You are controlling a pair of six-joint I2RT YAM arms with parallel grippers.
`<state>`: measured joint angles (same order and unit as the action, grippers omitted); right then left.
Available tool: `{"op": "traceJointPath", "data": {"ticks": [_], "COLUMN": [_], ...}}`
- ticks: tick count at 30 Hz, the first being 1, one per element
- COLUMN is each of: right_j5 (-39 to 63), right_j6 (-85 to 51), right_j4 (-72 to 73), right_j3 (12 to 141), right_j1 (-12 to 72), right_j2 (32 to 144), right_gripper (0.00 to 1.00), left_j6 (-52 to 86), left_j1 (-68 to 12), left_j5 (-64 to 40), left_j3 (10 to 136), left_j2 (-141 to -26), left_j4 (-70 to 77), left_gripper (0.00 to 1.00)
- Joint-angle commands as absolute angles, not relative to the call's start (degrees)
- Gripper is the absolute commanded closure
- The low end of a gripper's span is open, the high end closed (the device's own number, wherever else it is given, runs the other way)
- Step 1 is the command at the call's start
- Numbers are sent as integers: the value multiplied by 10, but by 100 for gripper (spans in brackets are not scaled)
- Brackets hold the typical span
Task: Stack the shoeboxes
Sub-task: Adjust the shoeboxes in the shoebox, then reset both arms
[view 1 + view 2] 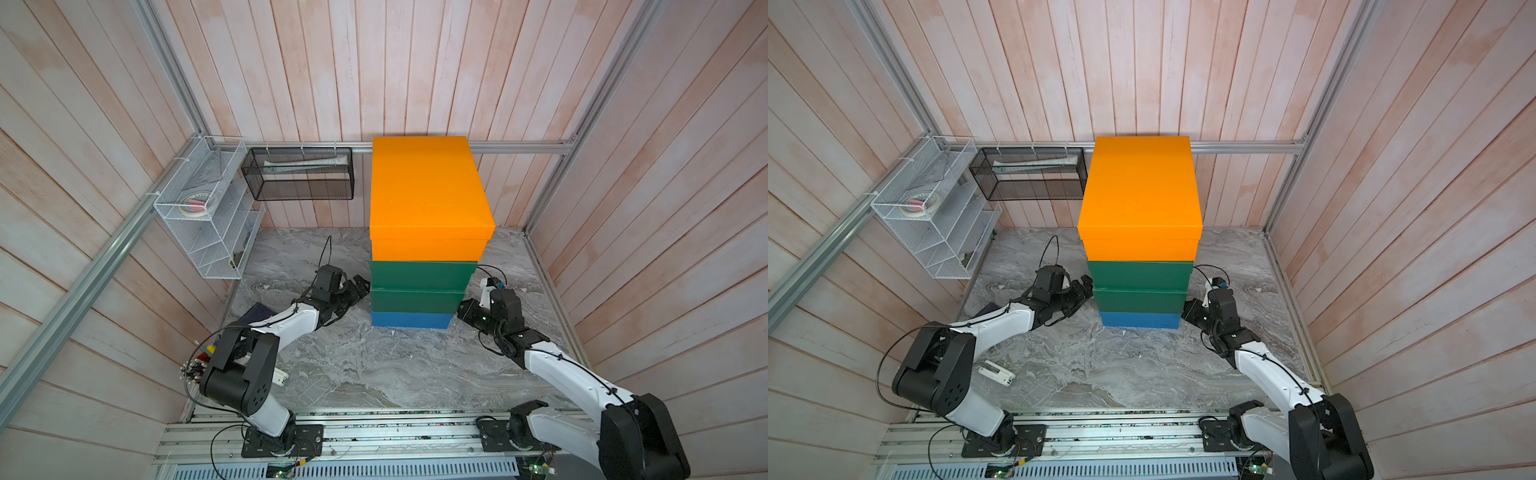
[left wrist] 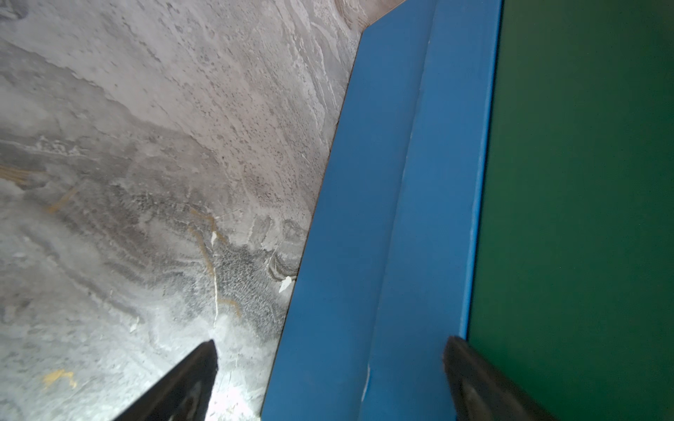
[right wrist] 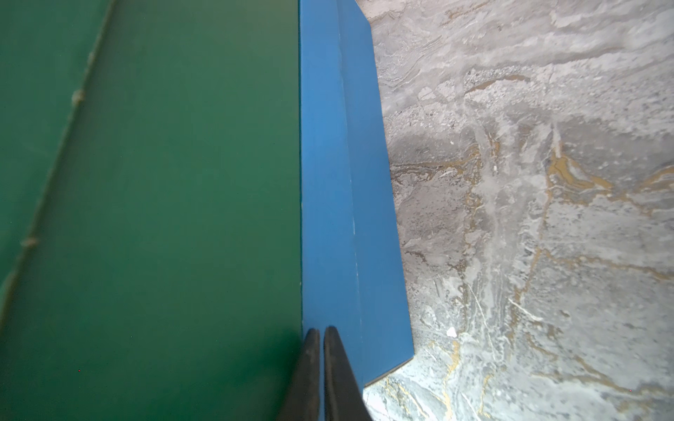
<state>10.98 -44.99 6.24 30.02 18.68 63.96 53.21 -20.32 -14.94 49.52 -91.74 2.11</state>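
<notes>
Both top views show the shoeboxes stacked in one column: blue [image 1: 411,320] at the bottom, two dark green ones [image 1: 415,301] [image 1: 422,274] above it, and orange [image 1: 428,191] [image 1: 1140,191] on top. My left gripper [image 1: 363,289] [image 1: 1086,286] is low at the stack's left side. In the left wrist view it [image 2: 332,342] is open and holds nothing, facing the blue box [image 2: 383,218] and the green box [image 2: 583,182]. My right gripper [image 1: 461,309] [image 3: 321,331] is shut and empty. Its tips sit at the seam between the green box [image 3: 182,182] and the blue box [image 3: 339,182].
A white wire rack [image 1: 208,208] and a black mesh basket [image 1: 299,174] hang on the back left walls. A dark navy book [image 1: 257,313] lies under my left arm. A small white device [image 1: 996,372] lies near the left arm's base. The grey marble table [image 1: 353,365] is walled in.
</notes>
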Motion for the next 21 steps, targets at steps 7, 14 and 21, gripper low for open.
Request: {"op": "traceJointPath", "data": {"ticks": [7,14,21], "right_j5": [81,9,-82], "right_j6": [-372,-264,-200], "right_j4": [-27,-89,-12], "right_j3": [347,382,359], "right_j1": [140,48,46], "right_j2": [591,553,534], "right_gripper": [90,51,2], "left_j6": [485,409,284], "left_j1": [-198,-161,-158], "left_j5": [-110,14,176], "left_j3": [534,534,424], "left_j2": [-870,-712,-537], "left_j4": [-45,-102,3], "left_gripper": [0,0,0]}}
